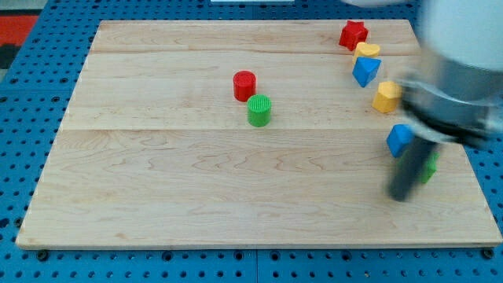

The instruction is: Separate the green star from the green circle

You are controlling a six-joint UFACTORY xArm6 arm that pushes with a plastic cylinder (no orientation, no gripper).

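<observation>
Tip [399, 196] at view's lower right, touching green star [428, 167]; green circle [258, 110] well apart; rod in hand.

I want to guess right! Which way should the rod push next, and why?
Probably rightward, nudging the green star farther toward the board's right edge. My tip sits at its lower left, partly covering it. The green circle already stands far off to the left beside the red circle.
</observation>
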